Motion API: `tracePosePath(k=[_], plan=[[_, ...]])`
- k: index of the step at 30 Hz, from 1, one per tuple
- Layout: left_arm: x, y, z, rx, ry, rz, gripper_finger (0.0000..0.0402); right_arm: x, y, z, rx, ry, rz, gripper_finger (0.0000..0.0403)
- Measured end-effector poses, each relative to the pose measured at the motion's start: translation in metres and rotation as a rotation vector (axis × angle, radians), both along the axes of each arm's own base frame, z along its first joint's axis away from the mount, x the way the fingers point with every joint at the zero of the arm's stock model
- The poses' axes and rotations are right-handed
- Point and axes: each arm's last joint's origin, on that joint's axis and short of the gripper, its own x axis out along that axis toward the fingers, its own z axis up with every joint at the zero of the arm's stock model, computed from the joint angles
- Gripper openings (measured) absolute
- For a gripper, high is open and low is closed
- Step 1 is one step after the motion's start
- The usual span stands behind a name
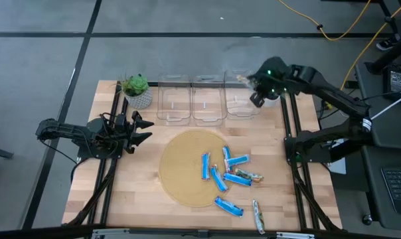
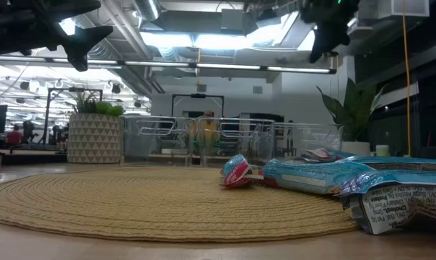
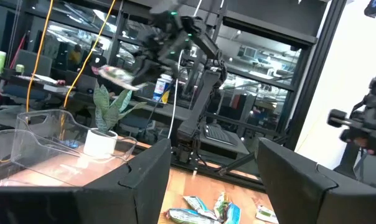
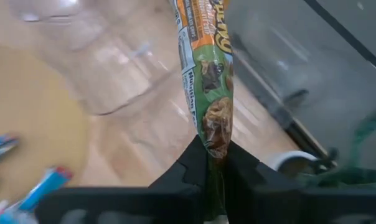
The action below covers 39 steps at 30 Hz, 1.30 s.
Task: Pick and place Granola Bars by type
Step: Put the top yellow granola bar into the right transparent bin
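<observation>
A wooden table [image 1: 141, 192] is seen from above, with a round woven mat [image 1: 180, 166] in the middle. Three clear bins [image 1: 192, 99] are lined up along the far edge, beside a small potted plant [image 1: 137, 89].

The step in hand seems to be the carrying of one bar to its bin. The right gripper [image 4: 214, 163] is held up high over the bin at the right end [image 1: 239, 103]. Its fingers are pinched tight on one end of a green-brown granola bar [image 4: 210, 87], which sticks out past the tips.

The left gripper [image 1: 142, 129] is parked near the left edge of the table, close to the plant. Its fingers are spread apart and nothing is held in them.

The other bars [image 1: 228, 176] are left lying on the mat's right edge and on the wood next to it. Most are blue, and a few are green-brown.

Next, the held bar probably has to be lowered over the bin and let go. Care is needed so that it is dropped inside the walls, not on the rim.
</observation>
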Motion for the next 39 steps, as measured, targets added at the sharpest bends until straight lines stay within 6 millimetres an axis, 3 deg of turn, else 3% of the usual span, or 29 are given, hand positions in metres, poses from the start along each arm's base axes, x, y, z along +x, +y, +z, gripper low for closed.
tracePosePath(k=[7,13,24,28,36,39], plan=[[0.0,0.0,0.0,0.0,0.0,0.0,0.0226,0.005,-0.056,-0.024,0.051,0.001,-0.051,0.0027],[0.0,0.0,0.0,0.0,0.0,0.0,0.0226,0.019,-0.088,-0.057,0.142,0.052,-0.071,0.0039],[0.0,0.0,0.0,0.0,0.0,0.0,0.0226,0.047,-0.117,-0.123,0.26,0.206,-0.028,0.0032],[0.0,0.0,0.0,0.0,0.0,0.0,0.0226,0.053,-0.126,-0.14,0.282,0.227,-0.034,0.0043],[0.0,0.0,0.0,0.0,0.0,0.0,0.0226,0.055,-0.14,-0.169,0.353,0.236,-0.043,0.0022],[0.0,0.0,0.0,0.0,0.0,0.0,0.0226,0.056,-0.143,-0.179,0.38,0.243,-0.052,0.0037]])
